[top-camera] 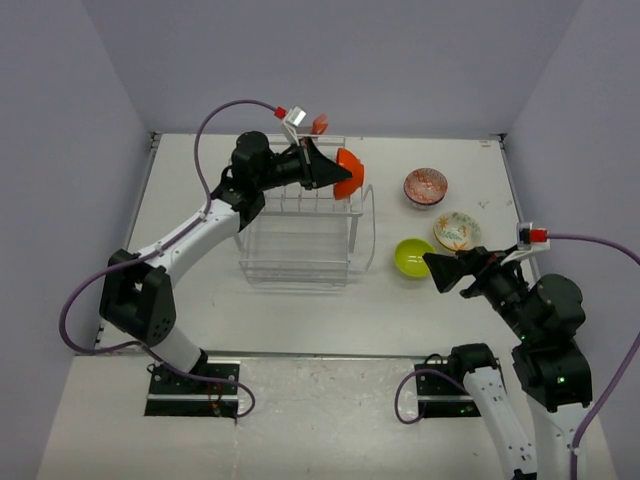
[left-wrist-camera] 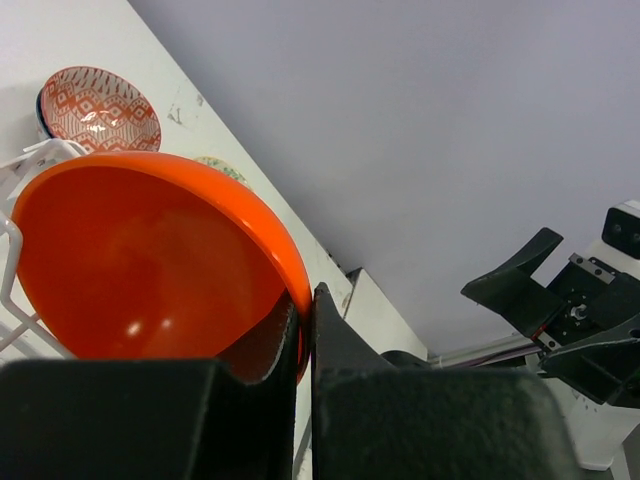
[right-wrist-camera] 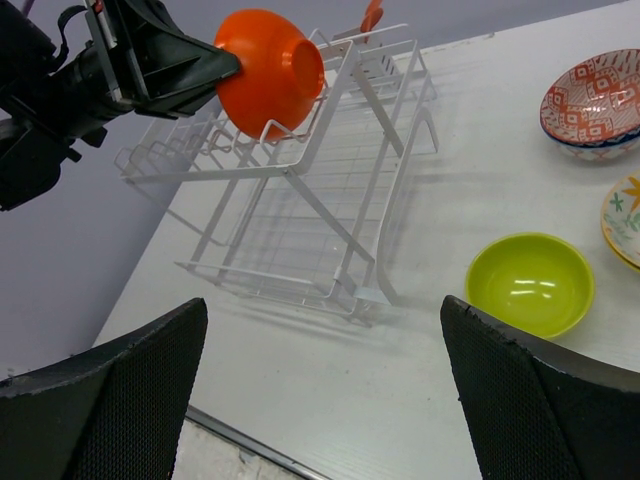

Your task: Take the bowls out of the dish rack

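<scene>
While the left gripper [top-camera: 343, 180] pinches the rim of the orange bowl [top-camera: 352, 168] at the right end of the white dish rack [top-camera: 300, 245], up on its top tier, the right gripper [top-camera: 433, 268] hangs with fingers spread wide, just beside the lime green bowl [top-camera: 411, 258] on the table [top-camera: 200, 300].

White wire 2-tier dish rack [top-camera: 300, 245] occupies the table's middle-left. Its upright prongs obstruct any low pass across the top tier. Left arm [top-camera: 200, 235] reaches over the rack's far left side. Left gripper [top-camera: 347, 181], pinched on the rim of a plain orange bowl [top-camera: 356, 167], blocks the rack's far right corner.

To the right, 3 bowls sit close together: red-zigzag bowl [top-camera: 428, 186], pale floral bowl [top-camera: 457, 231], lime green bowl [top-camera: 412, 257]. Right gripper [top-camera: 438, 270], jaws wide apart, hangs just beside the lime one.

Bare white table [top-camera: 300, 320] runs along the rack's near side. A narrow lane separates rack from bowls.
</scene>
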Controlling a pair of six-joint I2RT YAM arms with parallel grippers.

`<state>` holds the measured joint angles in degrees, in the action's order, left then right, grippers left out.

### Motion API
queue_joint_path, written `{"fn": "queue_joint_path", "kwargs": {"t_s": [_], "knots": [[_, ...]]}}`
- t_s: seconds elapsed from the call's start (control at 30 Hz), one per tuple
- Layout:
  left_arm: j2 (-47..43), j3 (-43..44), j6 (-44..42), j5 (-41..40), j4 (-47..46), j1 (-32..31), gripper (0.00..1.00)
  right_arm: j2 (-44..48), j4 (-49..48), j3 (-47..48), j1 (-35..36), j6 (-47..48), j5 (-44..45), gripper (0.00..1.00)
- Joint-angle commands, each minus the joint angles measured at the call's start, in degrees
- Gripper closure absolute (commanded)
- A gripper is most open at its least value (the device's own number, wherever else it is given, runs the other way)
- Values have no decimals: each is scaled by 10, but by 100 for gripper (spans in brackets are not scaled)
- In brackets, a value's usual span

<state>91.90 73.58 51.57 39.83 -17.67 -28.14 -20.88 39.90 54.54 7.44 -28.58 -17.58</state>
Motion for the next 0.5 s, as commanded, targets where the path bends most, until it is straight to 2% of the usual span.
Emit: {"fn": "queue_joint_path", "kwargs": {"t_s": [0.0, 0.37, 0.47], "knots": [[-35, 17, -30, -6, -10, 2, 100, 8, -1, 14, 0, 10, -17, 1], [-105, 103, -132, -24, 105, 1, 100, 1, -3, 29, -1, 5, -19, 1], [-106, 122, -186, 16, 111, -7, 100, -10, -13, 37, -1, 0, -18, 1]]}}
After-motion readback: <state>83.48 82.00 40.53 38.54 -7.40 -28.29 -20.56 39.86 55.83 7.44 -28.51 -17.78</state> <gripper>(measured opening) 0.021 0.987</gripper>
